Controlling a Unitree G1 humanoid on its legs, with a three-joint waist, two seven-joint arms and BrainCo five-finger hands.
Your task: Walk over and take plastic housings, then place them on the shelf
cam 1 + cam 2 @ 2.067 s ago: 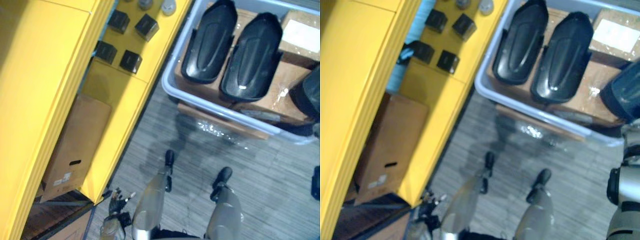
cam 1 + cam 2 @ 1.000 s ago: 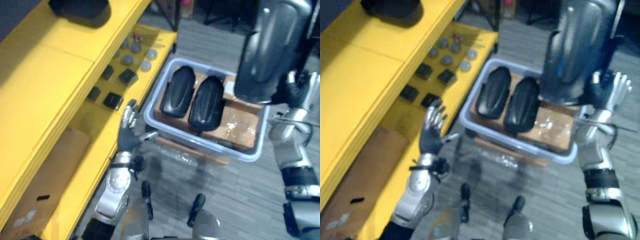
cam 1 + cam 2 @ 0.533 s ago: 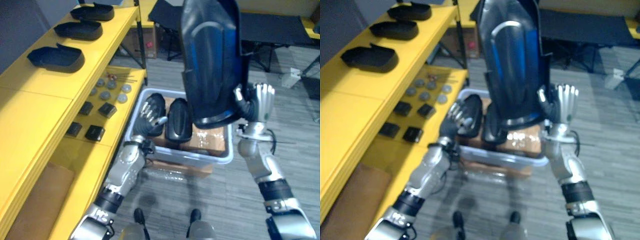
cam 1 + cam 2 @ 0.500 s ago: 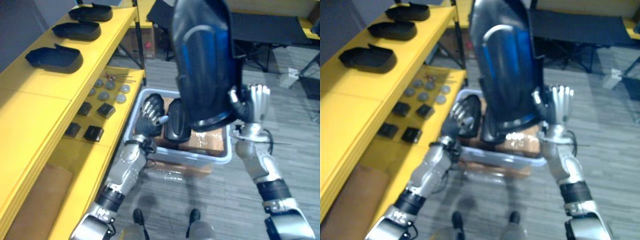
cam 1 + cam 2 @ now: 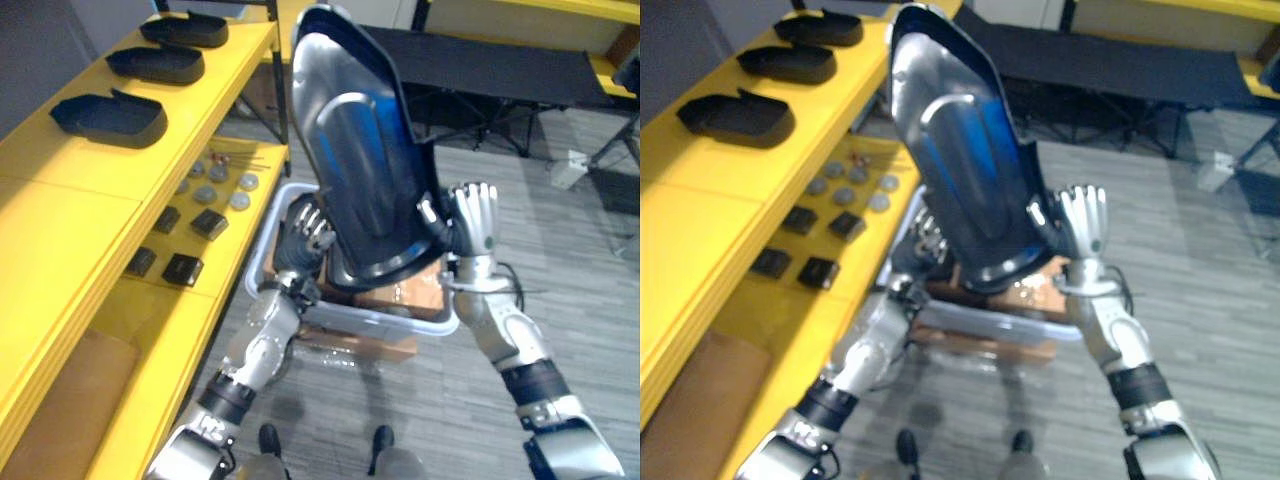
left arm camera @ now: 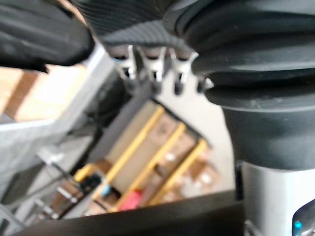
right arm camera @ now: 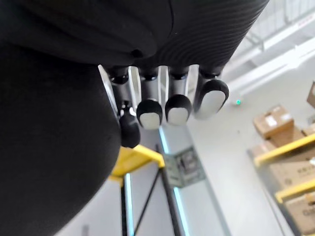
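Observation:
A large glossy dark plastic housing point(image 5: 362, 170) is held upright in the air by my right hand alone, its top leaning toward the yellow shelf point(image 5: 70, 210) on the left. My right hand point(image 5: 474, 216) presses straight fingers against its right lower edge, as the right wrist view shows with its fingers point(image 7: 167, 101) beside the dark shell point(image 7: 49, 147). My left hand point(image 5: 306, 234) is open beside the left lower side, not yet holding it. Three more dark housings point(image 5: 110, 114) lie in a row on the shelf's top board.
A grey bin point(image 5: 380, 318) with cardboard and another housing stands on the floor below my hands. The lower shelf board carries small black blocks point(image 5: 182, 268) and grey discs point(image 5: 214, 188). A black table point(image 5: 480, 60) stands behind.
The view has risen from the floor to the shelf. My right hand came up with the housing from over the bin, my left hand came up empty, and it now tips left toward the shelf.

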